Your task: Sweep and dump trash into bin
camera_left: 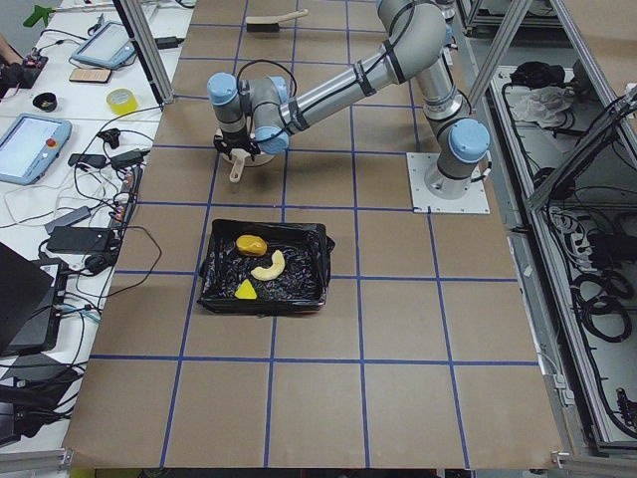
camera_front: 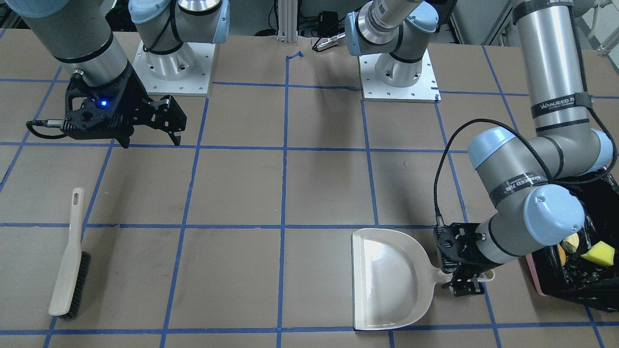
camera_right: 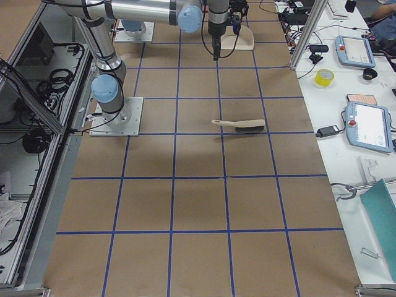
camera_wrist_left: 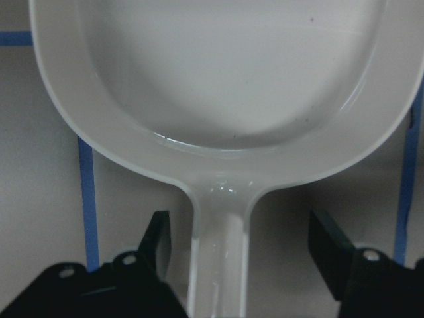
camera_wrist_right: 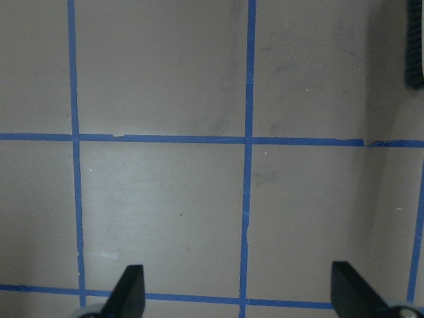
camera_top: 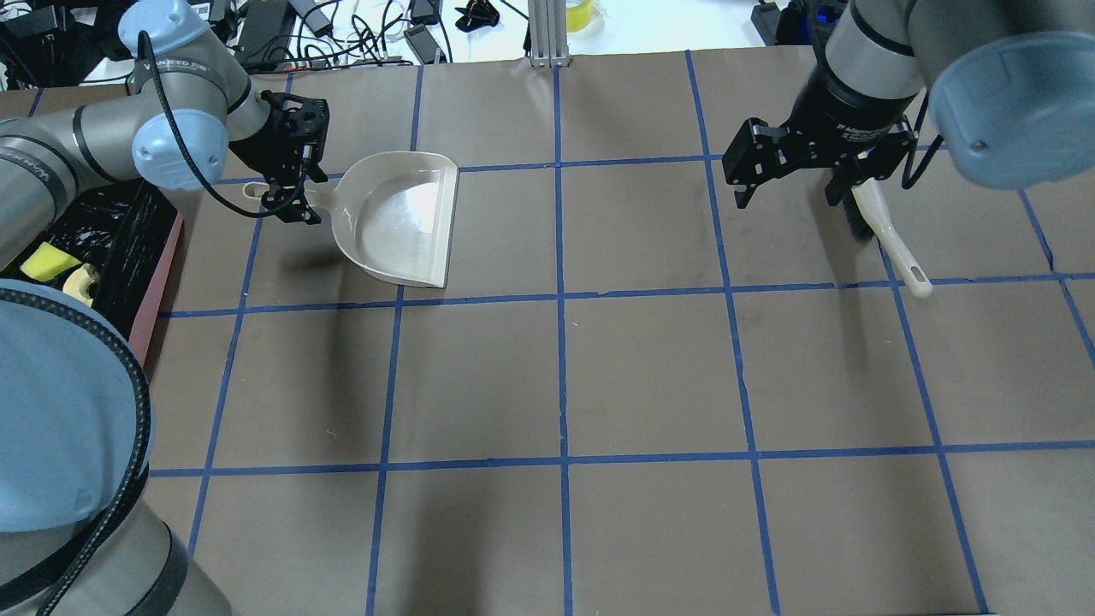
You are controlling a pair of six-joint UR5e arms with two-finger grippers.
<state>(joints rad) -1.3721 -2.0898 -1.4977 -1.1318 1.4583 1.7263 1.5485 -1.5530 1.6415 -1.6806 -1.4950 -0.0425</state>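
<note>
The trash lies in the bin (camera_left: 212, 267), a pink container lined with black plastic: a golden-brown lump (camera_left: 249, 243), a tan croissant (camera_left: 269, 265) and a yellow sponge (camera_left: 244, 290). The sponge (camera_front: 599, 252) and the croissant (camera_front: 571, 241) also show in the front view. The white dustpan (camera_top: 398, 218) lies empty on the table beside the bin (camera_top: 159, 272). My left gripper (camera_top: 291, 186) is open, its fingers on either side of the dustpan handle (camera_wrist_left: 218, 265). My right gripper (camera_top: 789, 190) is open and empty, above the table next to the brush (camera_top: 890, 241).
The brush (camera_front: 67, 263) lies flat on the table, handle toward the robot. The arm bases (camera_front: 174, 67) stand at the robot's edge of the table. Blue tape lines grid the brown surface. Screens and tape rolls sit on a side bench (camera_right: 365, 74).
</note>
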